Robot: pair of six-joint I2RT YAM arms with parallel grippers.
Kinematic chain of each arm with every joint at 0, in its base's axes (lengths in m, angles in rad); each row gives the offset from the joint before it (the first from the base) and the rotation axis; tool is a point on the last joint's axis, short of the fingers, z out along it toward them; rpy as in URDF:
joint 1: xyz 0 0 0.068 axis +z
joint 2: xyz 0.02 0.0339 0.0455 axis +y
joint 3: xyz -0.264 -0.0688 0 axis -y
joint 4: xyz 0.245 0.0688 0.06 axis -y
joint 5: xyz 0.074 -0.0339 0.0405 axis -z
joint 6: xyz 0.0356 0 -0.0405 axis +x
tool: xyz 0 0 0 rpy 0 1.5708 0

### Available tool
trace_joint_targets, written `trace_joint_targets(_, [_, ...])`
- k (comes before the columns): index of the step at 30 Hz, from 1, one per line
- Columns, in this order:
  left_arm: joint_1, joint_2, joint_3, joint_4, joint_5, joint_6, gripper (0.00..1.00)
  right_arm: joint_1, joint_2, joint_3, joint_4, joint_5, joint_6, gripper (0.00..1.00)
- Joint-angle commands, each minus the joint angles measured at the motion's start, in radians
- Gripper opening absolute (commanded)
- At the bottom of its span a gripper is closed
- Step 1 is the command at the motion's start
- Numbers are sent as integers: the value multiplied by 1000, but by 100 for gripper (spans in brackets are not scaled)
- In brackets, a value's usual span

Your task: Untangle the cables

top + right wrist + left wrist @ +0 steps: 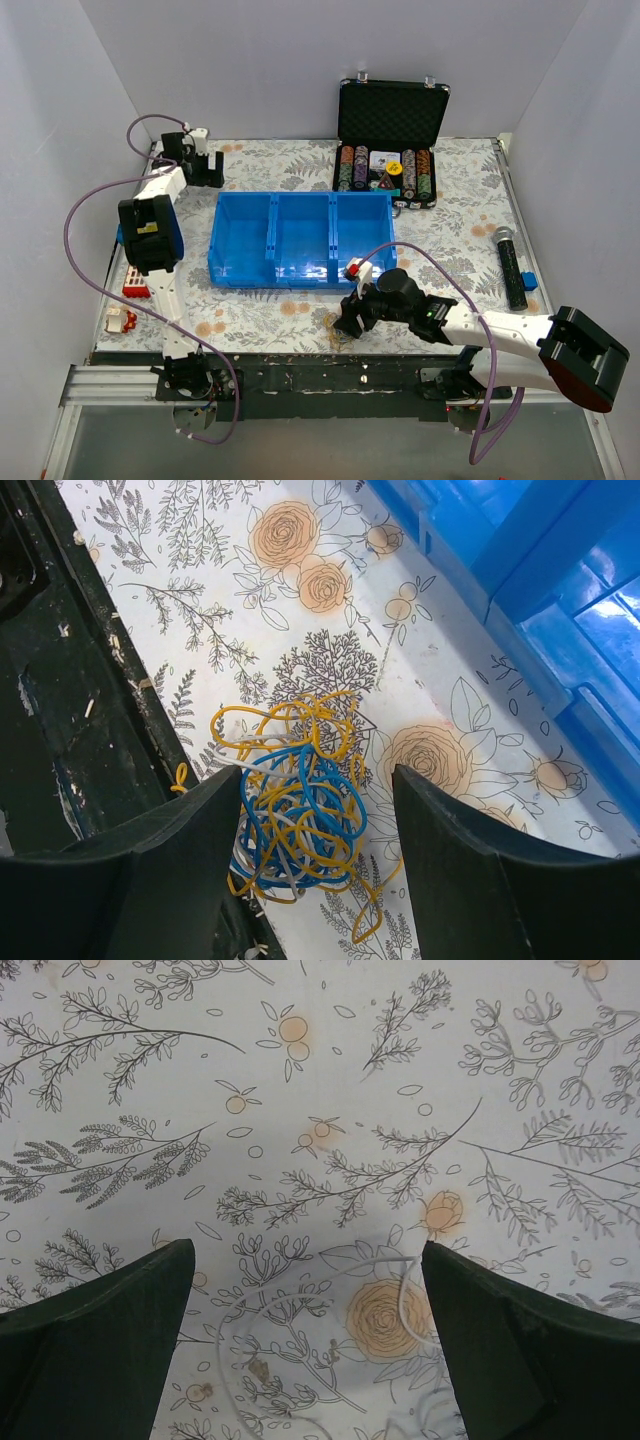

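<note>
Currently the right fingers [175, 865] are hanging spread wide and gripping nothing, low over the near edge of the counter [262, 312]. The arm is reaching in from the right. Judgement: it is setting the fingers astride the knot so that one pinch can take it.

The knotted ball of cables [295, 820], yellow, blue and whitish strands wound together, is lying on the counter in the gap between those fingers. It is sitting closer to the finger on the side of the black frame strip [60, 680], and that finger's edge is overlapping the ball in the wrist view. Whether it is actually touching the wire, cannot tell. A few yellow loops are spilling out past the fingertips. The ball is resting just beside the frame strip, with the blue bin [300, 272] near on its far side. Judgement: approach room is looking tight.

The left fingers [95, 1345] are likewise standing open and empty, over the far left corner of the counter, well apart from the ball. A loose whitish wire [401, 1298] is curling on the cloth between them. It is running nearer to one finger and is not visibly touching either. Whether it joins the ball cannot be told.
</note>
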Motion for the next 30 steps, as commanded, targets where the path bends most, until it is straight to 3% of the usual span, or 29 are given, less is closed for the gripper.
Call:
trace_joint_targets(1, [9,3,12,4,76,94,98,4,-4,49,-5,14,-3,70])
trace_joint_targets(4, [9,14,4,9,131,109,92,6,5,54,-7,12,0,69])
trace_joint_targets(10, [9,-1,-57,15,238,157,54,6,7,55,-17,22,6,68])
trace_joint_targets(15, [9,0,-85,12,225,192,50,4,2,55,-30,25,9,68])
trace_joint_targets(21, [9,-40,-95,19,219,180,0,4,1,54,-34,32,11,66])
trace_joint_targets(30, [17,-265,-146,-16,272,163,0,6,-2,55,-36,37,0,62])
